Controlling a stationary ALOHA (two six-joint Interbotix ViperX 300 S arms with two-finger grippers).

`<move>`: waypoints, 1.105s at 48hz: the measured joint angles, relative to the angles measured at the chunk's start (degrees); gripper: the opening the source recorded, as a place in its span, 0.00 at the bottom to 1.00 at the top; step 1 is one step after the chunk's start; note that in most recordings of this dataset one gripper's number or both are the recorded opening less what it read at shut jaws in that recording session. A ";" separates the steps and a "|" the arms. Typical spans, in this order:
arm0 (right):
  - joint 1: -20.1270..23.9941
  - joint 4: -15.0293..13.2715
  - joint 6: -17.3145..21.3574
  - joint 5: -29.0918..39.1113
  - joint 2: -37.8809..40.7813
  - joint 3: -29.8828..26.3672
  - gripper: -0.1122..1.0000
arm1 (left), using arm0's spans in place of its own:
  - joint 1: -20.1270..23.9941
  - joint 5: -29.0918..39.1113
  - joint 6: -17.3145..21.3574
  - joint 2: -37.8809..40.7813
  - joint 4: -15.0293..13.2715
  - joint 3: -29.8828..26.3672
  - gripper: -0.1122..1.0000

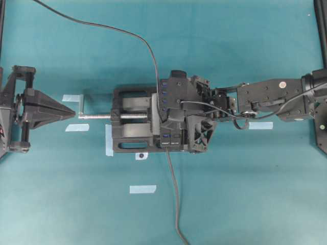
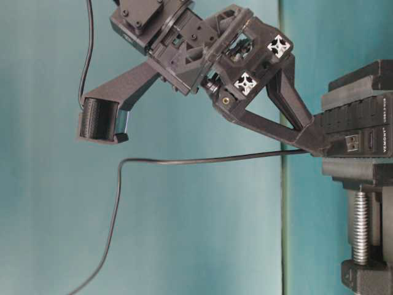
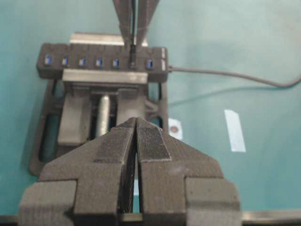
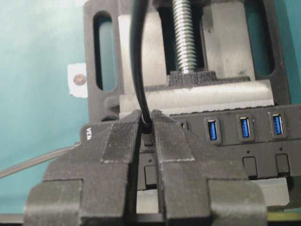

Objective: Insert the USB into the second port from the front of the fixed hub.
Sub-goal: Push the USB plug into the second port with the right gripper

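Right gripper (image 4: 146, 129): my jaws clamp the USB (image 4: 146, 126) at the fixed hub's (image 4: 244, 141) second port from its front end; seating looks nearly done, release remains. Left gripper (image 3: 136, 141) rests closed.

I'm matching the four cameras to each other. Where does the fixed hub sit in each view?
Overhead: the fixed hub is a vertical strip at centre.
Table-level: right edge, mid-height.
Left wrist: across the top.
Right wrist: lower half, running to the right edge.
Shared landmark: the vise's silver screw, in all four views.
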 measured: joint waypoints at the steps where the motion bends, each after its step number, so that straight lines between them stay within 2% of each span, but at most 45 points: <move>1: 0.00 0.00 0.00 0.00 -0.09 0.00 0.16 | 0.00 0.00 0.00 0.00 0.00 -0.09 0.10; 17: 0.18 0.35 2.20 1.05 -0.18 0.79 0.16 | 0.09 0.00 0.00 0.00 0.00 -0.09 0.10; 53: 0.44 0.35 2.46 0.97 0.18 1.41 0.16 | 0.00 -0.09 0.00 0.00 0.00 0.00 0.10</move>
